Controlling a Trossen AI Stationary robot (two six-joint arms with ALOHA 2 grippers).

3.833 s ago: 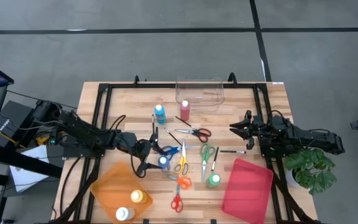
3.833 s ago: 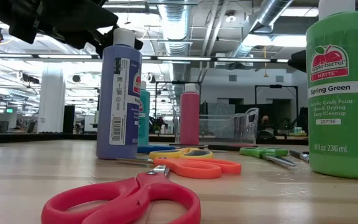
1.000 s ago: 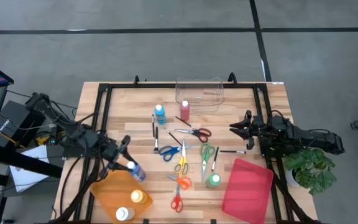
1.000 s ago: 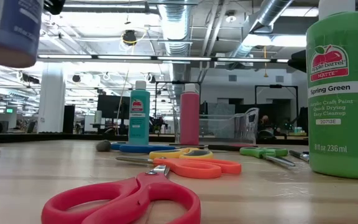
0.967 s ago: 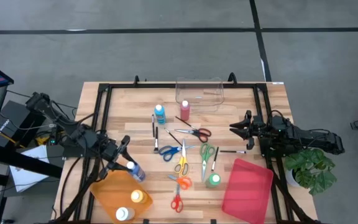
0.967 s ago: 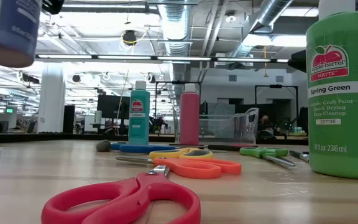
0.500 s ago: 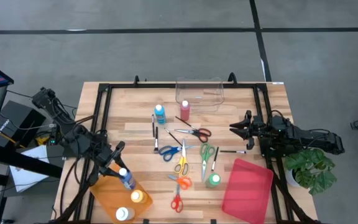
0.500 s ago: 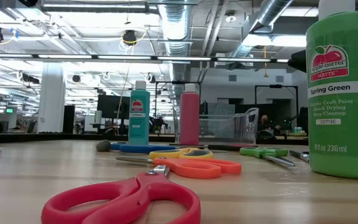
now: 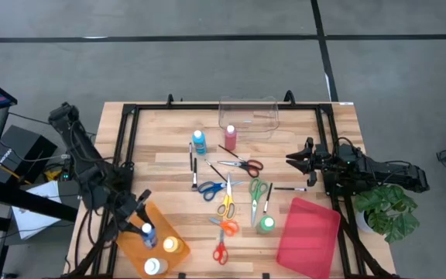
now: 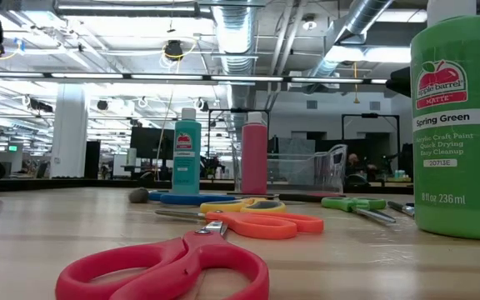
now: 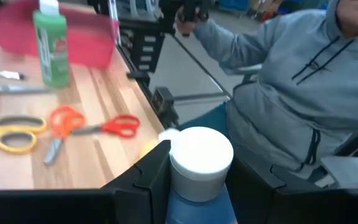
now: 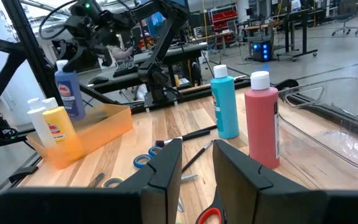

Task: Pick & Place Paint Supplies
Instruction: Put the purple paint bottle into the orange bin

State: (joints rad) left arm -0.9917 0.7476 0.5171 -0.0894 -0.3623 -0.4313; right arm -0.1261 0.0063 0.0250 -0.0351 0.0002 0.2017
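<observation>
The left gripper [image 9: 140, 225], fingers clamped around the blue paint bottle [image 9: 147, 232], has carried it from the table's middle and is now holding it over the orange bin [image 9: 130, 235], beside the yellow bottle [image 9: 170, 245], so release seems next. The right gripper [image 9: 294, 160] is waiting by the right edge, fingers seemingly slightly parted around nothing. Scissors [image 9: 224, 199] and brushes are lying on the wooden table [image 9: 169, 132]; a seated person in grey [image 11: 297, 93] is showing beyond it.
</observation>
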